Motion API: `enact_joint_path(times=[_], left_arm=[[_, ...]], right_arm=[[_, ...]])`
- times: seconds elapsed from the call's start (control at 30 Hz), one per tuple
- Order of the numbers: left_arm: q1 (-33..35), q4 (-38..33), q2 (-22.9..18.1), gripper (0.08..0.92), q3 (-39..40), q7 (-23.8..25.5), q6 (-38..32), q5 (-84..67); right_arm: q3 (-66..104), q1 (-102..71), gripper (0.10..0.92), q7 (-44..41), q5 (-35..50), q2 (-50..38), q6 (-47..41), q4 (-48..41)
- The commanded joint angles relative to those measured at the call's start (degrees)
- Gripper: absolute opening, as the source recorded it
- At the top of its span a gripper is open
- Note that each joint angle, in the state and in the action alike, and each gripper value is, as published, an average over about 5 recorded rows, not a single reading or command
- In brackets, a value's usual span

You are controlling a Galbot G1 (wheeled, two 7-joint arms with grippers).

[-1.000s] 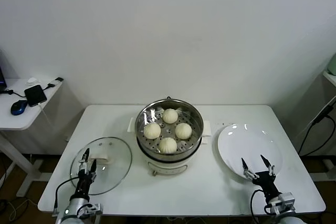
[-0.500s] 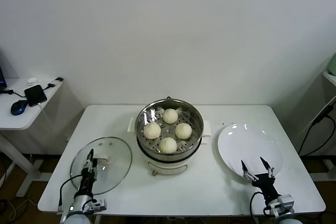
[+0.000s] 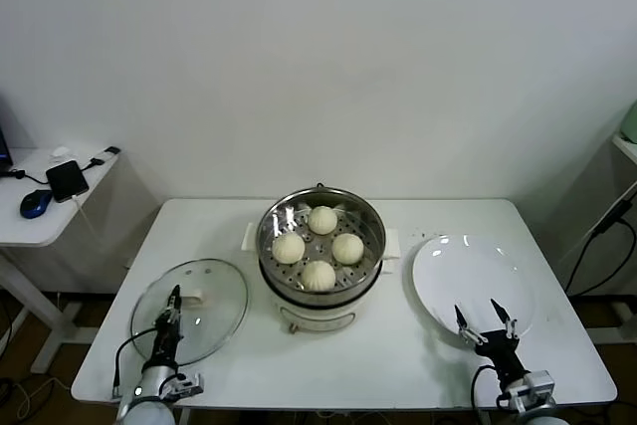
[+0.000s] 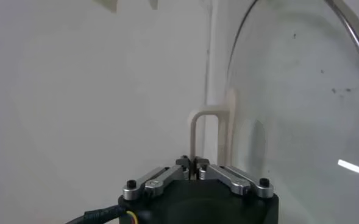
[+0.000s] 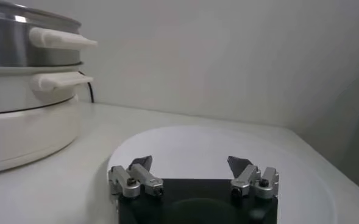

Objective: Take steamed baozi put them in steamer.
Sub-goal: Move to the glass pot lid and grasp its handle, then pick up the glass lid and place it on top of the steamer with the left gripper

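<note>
All four steamed baozi lie in the steamer at the middle of the bench. The left gripper is closing on the handle of the glass lid, gripping it. The right gripper is wide open and empty at the near edge of the white plate.

White table carrying three things in a row. Steamer sitting at the middle, toward the back edge, white base resting on the tabletop. Glass lid lying flat just beside it on the robot's left, near the front. White plate lying on the right, apart from the steamer.
</note>
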Motion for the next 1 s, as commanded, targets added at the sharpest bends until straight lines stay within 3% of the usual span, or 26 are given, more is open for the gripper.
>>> enact_joint_path(times=[0.03,0.23,0.43,0.63,0.8,1.0], left_arm=[[-0.36,-0.66,-0.03,0.135,-0.12,-0.46,0.00,0.30],[2.48,-12.42,3.29,0.135,-1.98,4.82,4.10,-3.73],[4.08,-28.31,9.80,0.135,-4.69,16.87,13.30,-9.19],[-0.95,-38.28,14.61,0.135,-3.64,26.93,21.66,-9.54],[-6.27,-41.31,13.67,0.135,3.60,31.37,27.12,-4.70],[-14.27,-42.73,8.08,0.135,19.03,38.36,32.76,5.77]], right_arm=[[0.42,-0.32,0.823,0.23,-0.42,0.07,-0.62,0.93],[1.04,-0.90,0.822,1.94,-2.72,0.05,-3.04,2.85],[1.10,-1.15,0.823,2.97,-4.13,-0.14,-4.25,4.55],[1.08,-1.34,0.823,3.18,-4.74,-0.34,-4.34,5.59],[0.74,-1.15,0.823,2.73,-5.56,-0.39,-3.26,5.53],[0.02,-0.80,0.823,2.57,-5.88,-0.07,-2.19,5.01]])
